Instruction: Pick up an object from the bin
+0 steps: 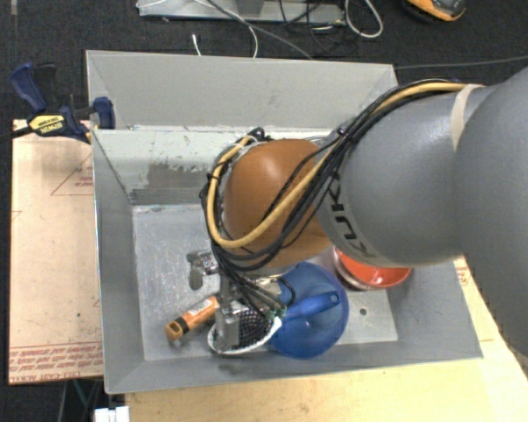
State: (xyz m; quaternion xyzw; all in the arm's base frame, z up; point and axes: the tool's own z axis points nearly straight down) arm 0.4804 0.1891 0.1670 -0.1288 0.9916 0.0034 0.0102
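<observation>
Hanging low over the near part of the grey bin [158, 236], the gripper [233, 313] stood right above a small white-rimmed mesh thing [246, 335], perhaps a little sieve. This lay by the near wall, touching or just beside a blue plastic scoop [321, 325] on its right. Judged by its look, the mesh piece was light and thin, with a rim stiff enough to pinch but a net that would give and could snag. The rim at its free left edge, away from the scoop, seemed the soundest place to take hold, since a grip nearer the right might catch the scoop's lip as well. An orange-and-black marker [189, 317] lay just to the left of the gripper, tilted across the floor; it looked rigid, light and smooth, apt to roll, and best taken across its middle. A red-orange rounded thing [376, 275] sat farther right, partly under the arm [440, 174]. Whether the gripper was open or closed could not be told, as the wrist's orange cover [264, 200] and the looped cables [246, 244] hid much of it, and nothing could be seen held in it. The arm reached in from the right, its thick grey link slanting down over the bin's right half, the wrist bent so that the tool pointed nearly straight down at the floor.
</observation>
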